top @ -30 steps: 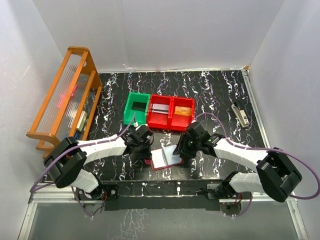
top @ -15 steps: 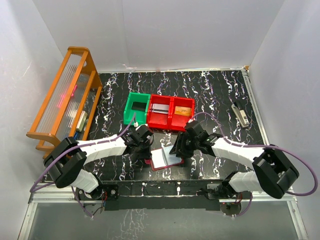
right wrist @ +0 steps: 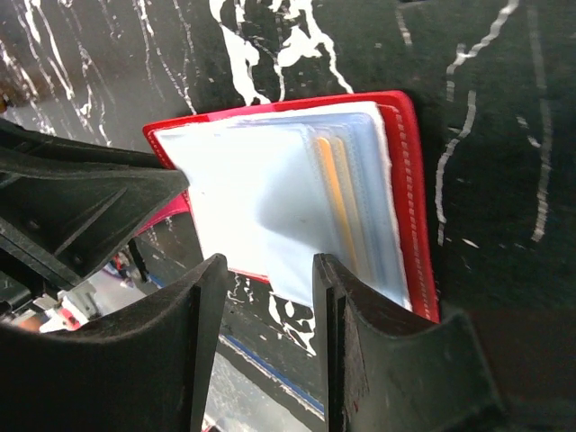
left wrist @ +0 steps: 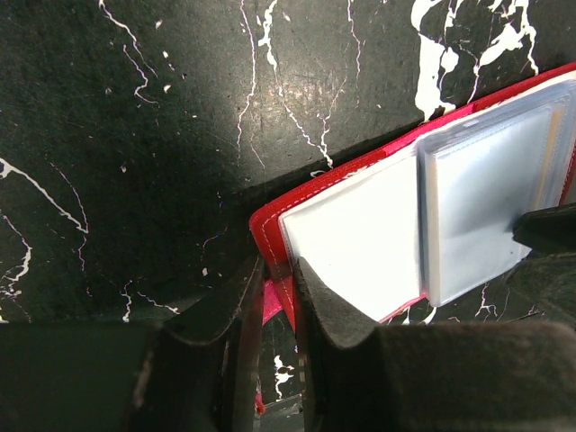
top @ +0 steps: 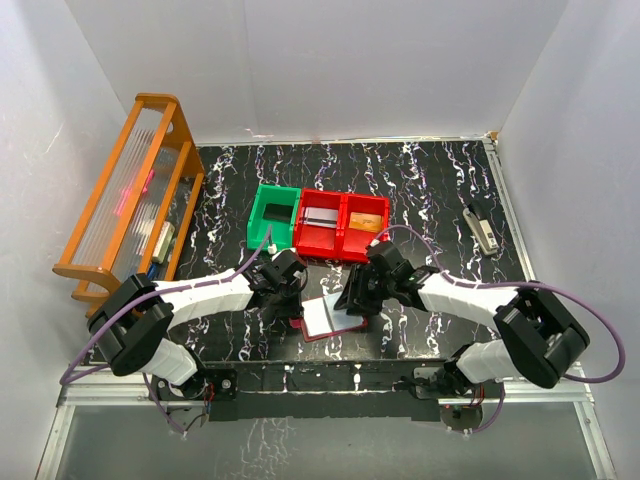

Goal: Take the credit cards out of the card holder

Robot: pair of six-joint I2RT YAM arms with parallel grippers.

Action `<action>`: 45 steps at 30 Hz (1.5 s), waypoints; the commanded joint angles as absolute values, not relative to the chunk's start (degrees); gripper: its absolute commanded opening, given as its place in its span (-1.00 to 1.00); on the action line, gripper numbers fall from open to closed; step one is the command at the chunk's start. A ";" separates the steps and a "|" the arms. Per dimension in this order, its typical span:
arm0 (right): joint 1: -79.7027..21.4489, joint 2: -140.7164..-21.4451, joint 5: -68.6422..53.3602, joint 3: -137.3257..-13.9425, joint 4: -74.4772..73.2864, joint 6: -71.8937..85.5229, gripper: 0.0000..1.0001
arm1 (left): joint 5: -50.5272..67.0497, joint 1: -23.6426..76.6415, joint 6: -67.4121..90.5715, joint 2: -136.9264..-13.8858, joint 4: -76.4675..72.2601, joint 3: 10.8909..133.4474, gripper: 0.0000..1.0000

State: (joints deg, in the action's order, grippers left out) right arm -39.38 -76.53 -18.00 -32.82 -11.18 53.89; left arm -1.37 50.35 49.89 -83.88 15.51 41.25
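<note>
The card holder [top: 330, 318] lies open on the table near the front edge, red cover down and pale clear sleeves up. My left gripper [top: 297, 310] is shut on its left cover edge; the left wrist view shows the red edge [left wrist: 270, 236] pinched between the pads at the gripper [left wrist: 277, 301]. My right gripper [top: 352, 300] is open over the right half, and the sleeves lie below its spread jaws, with nothing between them. Gold credit cards [right wrist: 333, 193] show edge-on inside the sleeves. A tan card [top: 367, 224] lies in the red bin.
A red two-compartment bin [top: 340, 245] and a green bin [top: 272, 215] stand just behind the card holder. A wooden rack [top: 130, 200] stands along the left wall. A small stapler-like object [top: 482, 228] lies at the right.
My right gripper has moved a little to the left, further over the card holder. The left gripper and the card holder have stayed put.
</note>
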 commanded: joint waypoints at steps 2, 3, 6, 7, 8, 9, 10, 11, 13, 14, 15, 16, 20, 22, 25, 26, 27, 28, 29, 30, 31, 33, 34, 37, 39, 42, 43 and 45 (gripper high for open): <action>-39.66 -81.03 -23.59 -31.13 -3.64 54.45 -0.17 | -0.35 50.36 48.97 -85.09 19.20 41.91 -0.65; -39.70 -81.49 -24.49 -30.70 -2.06 55.01 -0.17 | -0.35 50.35 48.88 -85.20 19.29 41.93 -0.66; -39.90 -81.76 -25.57 -30.42 0.17 56.02 -0.17 | -0.20 50.28 48.87 -85.16 19.34 41.97 -0.66; -39.84 -81.10 -24.94 -31.18 -0.80 55.33 -0.17 | -0.18 50.31 48.87 -85.17 19.34 41.97 -0.66; -39.89 -80.18 -23.64 -32.18 -2.88 54.39 -0.17 | -0.18 50.28 48.87 -85.09 19.40 41.91 -0.66; -39.86 -78.99 -22.03 -33.45 -5.41 53.23 -0.17 | -0.18 50.34 48.87 -85.08 19.42 41.84 -0.66; -39.87 -77.62 -20.06 -34.69 -7.93 52.24 -0.17 | -0.18 50.33 48.87 -84.99 19.36 41.75 -0.66; -39.90 -76.41 -18.25 -35.66 -10.14 51.50 -0.17 | -0.13 50.28 48.87 -84.95 19.34 41.59 -0.66; -39.90 -73.88 -14.67 -37.10 -13.74 50.52 -0.16 | -0.09 50.32 48.87 -84.95 19.21 41.57 -0.66; -39.90 -73.01 -13.27 -37.52 -14.96 50.24 -0.16 | -0.09 50.30 48.87 -85.04 19.10 41.49 -0.66; -39.90 -72.29 -12.18 -37.62 -15.90 50.13 -0.15 | -0.01 50.29 48.87 -85.05 19.08 41.57 -0.66; -39.90 -71.86 -11.43 -37.45 -16.31 50.26 -0.15 | 0.00 50.29 48.87 -85.04 19.12 41.58 -0.66; -39.89 -72.81 -12.83 -35.65 -14.93 51.60 -0.15 | 0.07 50.30 48.78 -84.98 19.27 41.76 -0.66; -39.86 -74.08 -13.48 -34.76 -13.80 52.35 -0.16 | 0.29 50.35 48.62 -84.99 19.23 41.90 -0.66; -39.90 -75.93 -12.35 -34.06 -13.52 52.86 -0.16 | 0.26 50.27 48.46 -85.15 19.63 42.14 -0.66; -39.86 -76.51 -12.09 -34.02 -13.53 52.75 -0.16 | 0.26 50.33 48.45 -85.23 19.68 42.19 -0.66; -39.90 -77.07 -11.90 -33.93 -13.53 52.66 -0.16 | 0.26 50.29 48.43 -85.20 19.62 42.21 -0.67; -39.89 -77.64 -11.91 -33.79 -13.43 52.65 -0.16 | 0.26 50.33 48.35 -85.24 19.48 42.21 -0.66; -39.90 -78.09 -12.34 -33.54 -12.82 52.65 -0.17 | 0.33 50.28 48.42 -85.25 19.37 42.16 -0.66; -39.86 -78.47 -13.16 -33.23 -12.08 52.77 -0.17 | 0.39 50.38 48.43 -85.26 19.25 42.14 -0.66; -39.90 -78.75 -13.59 -33.00 -11.53 52.96 -0.17 | 0.43 50.32 48.52 -85.40 19.18 42.10 -0.66; -40.05 -78.87 -14.96 -32.58 -10.23 53.15 -0.17 | 0.53 50.28 48.52 -85.47 19.16 42.11 -0.67; -40.06 -78.92 -15.64 -32.41 -9.61 53.28 -0.17 | 0.59 50.27 48.52 -85.58 19.16 42.12 -0.67; -40.08 -78.69 -17.29 -32.65 -8.93 53.50 -0.18 | 0.62 50.35 48.63 -85.64 19.11 42.07 -0.67; -40.08 -77.42 -15.86 -33.76 -11.16 53.24 -0.18 | 0.57 50.34 48.52 -85.67 19.52 42.34 -0.68; -40.06 -74.81 -10.84 -36.61 -16.69 52.20 -0.18 | 0.44 50.29 48.43 -85.48 19.84 42.39 -0.68; -40.02 -73.92 -9.31 -37.65 -18.42 51.68 -0.17 | 0.44 50.32 48.43 -85.39 19.86 42.34 -0.67; -40.08 -72.48 -6.50 -38.98 -21.18 50.53 -0.17 | 0.44 50.34 48.43 -85.34 19.82 42.19 -0.67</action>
